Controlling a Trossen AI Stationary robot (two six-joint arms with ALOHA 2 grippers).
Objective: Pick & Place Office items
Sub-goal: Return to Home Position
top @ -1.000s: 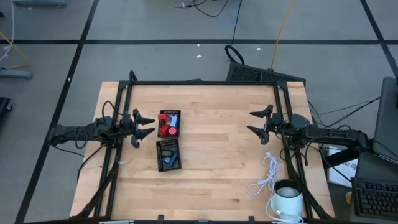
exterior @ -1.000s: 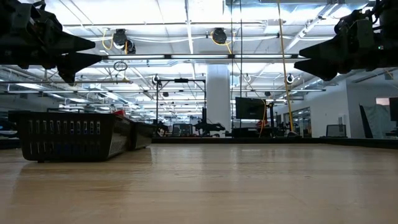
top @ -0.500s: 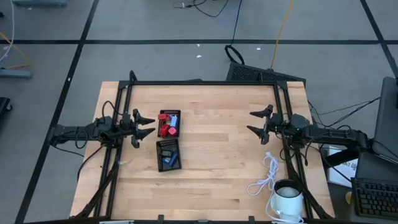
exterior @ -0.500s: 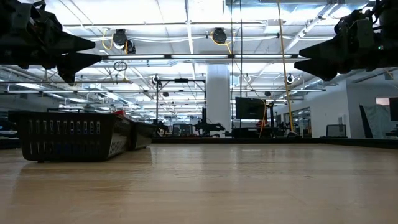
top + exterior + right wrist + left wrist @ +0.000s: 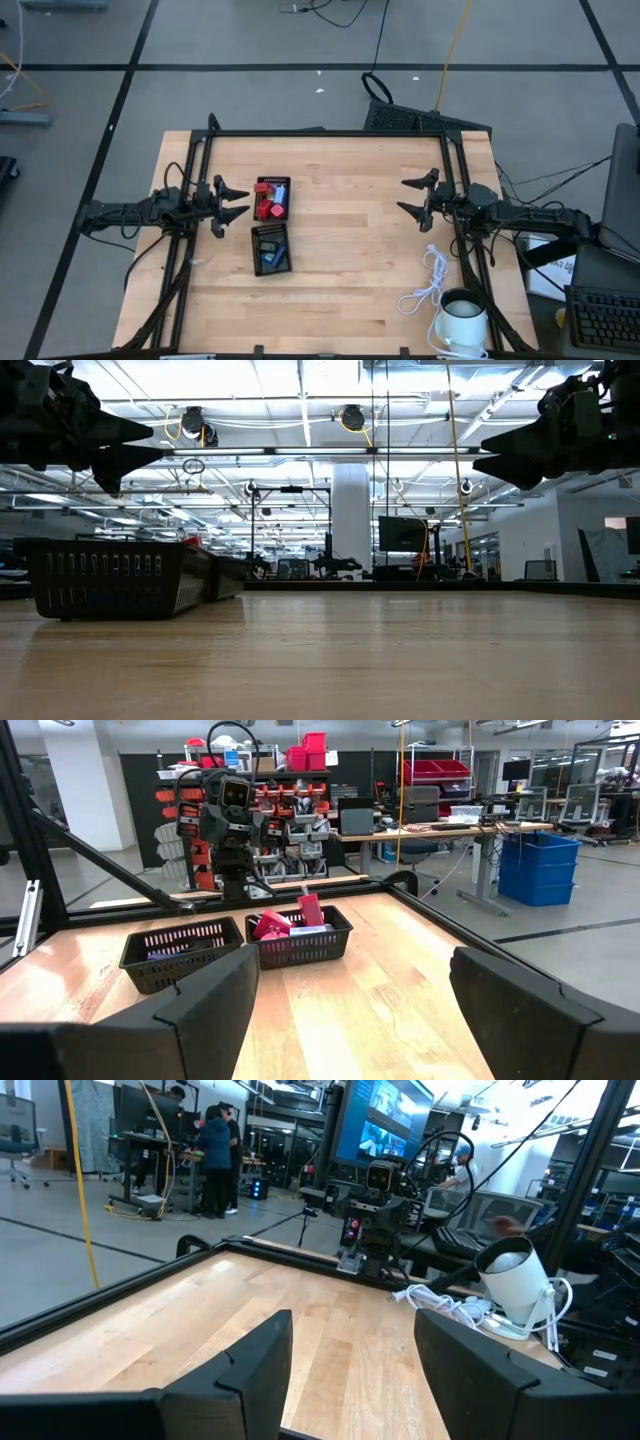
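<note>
Left of centre in the overhead frame, on the table point(image 5: 350, 250), the office items point(image 5: 267, 207) all lie inside black bins. Red pieces point(image 5: 264, 210) are heaped beside a blue one in the upper bin point(image 5: 272, 181). Just below it, the lower bin point(image 5: 254, 250) holds a blue piece point(image 5: 270, 259) and something dark that I cannot make out. The right wrist view shows the same bins side by side, with the red pieces poking above one rim.

The left gripper point(image 5: 246, 200) hangs over the table just left of the upper bin, fingers about half open and holding nothing. At the right of the frame the right gripper point(image 5: 402, 195) hovers level with it in the picture — wide apart and also empty, pointing back toward the bins. Each wrist view shows its own two fingers well apart with wood between them.

Lower right in the overhead frame, a white coiled cable point(image 5: 430, 285) runs down to a white cylindrical device point(image 5: 462, 318) at the table's corner — whether they touch I cannot tell. From table height both grippers sit high off the wood, in the upper corners. People point(image 5: 215, 1150) stand in the room beyond, upper left of the left wrist view.
</note>
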